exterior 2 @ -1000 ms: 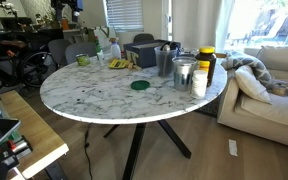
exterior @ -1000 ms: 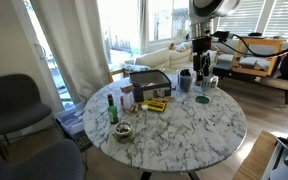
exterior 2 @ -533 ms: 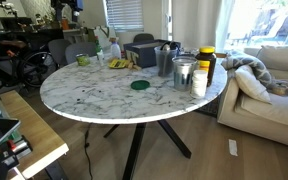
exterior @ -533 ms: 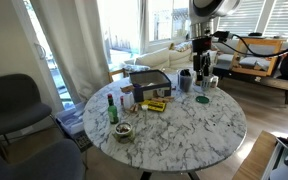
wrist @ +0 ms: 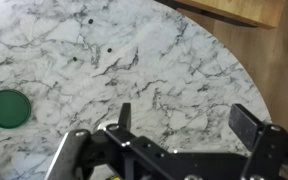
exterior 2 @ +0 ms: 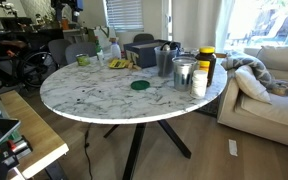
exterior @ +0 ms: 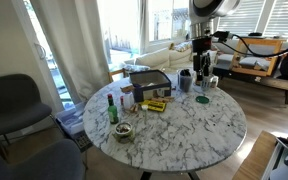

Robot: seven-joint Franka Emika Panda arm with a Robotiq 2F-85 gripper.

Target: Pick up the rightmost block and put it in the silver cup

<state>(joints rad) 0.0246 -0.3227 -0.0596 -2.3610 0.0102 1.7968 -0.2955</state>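
Nothing has moved since the earlier frames; arm and objects sit as before. Fingers (wrist: pixel 124 113) stand wide apart in the wrist view, with nothing between them and only bare marble below. Gripper (wrist: pixel 185 118) hangs well above the table (wrist: pixel 134 60), touching nothing. Green disc (wrist: pixel 4 108) lies on the marble off to one side, well apart from the gripper. In an exterior view the silver cup (exterior 2: pixel 183 72) stands upright near the table edge, just beside a dark cup (exterior 2: pixel 166 60), a white cup (exterior 2: pixel 199 80) and a yellow-lidded jar (exterior 2: pixel 206 60). The green disc (exterior 2: pixel 139 85) lies near them, toward the table middle. Small yellow pieces (exterior: pixel 156 105) lie farther in, too small to tell which is the block. Arm (exterior: pixel 208 10) comes down over the open marble, away from the cups.
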